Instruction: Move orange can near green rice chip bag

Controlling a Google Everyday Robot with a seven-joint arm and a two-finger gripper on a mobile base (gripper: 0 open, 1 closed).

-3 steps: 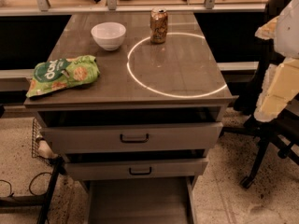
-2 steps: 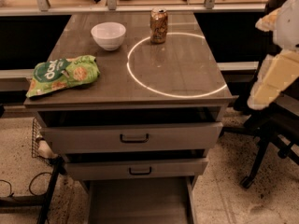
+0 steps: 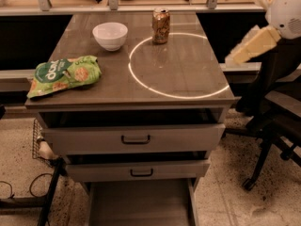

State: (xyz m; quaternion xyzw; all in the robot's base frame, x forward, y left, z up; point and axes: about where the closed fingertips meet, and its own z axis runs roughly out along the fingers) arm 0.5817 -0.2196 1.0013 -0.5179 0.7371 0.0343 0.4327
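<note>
The orange can [image 3: 161, 26] stands upright at the back of the cabinet top, on the far edge of a bright ring of light [image 3: 178, 65]. The green rice chip bag [image 3: 64, 75] lies flat at the front left corner of the top. My gripper [image 3: 233, 58] is at the right, in the air just beyond the cabinet's right edge, at the end of a pale arm that slants down from the upper right. It is well to the right of the can and holds nothing that I can see.
A white bowl [image 3: 110, 35] sits at the back left, between bag and can. The cabinet [image 3: 131, 100] has two drawers slightly open below. An office chair [image 3: 277, 117] stands at the right. A wire basket [image 3: 40, 142] and cables are on the floor at the left.
My arm has moved to the left, closer to the cabinet's right edge. The can, bowl and bag have not moved.
</note>
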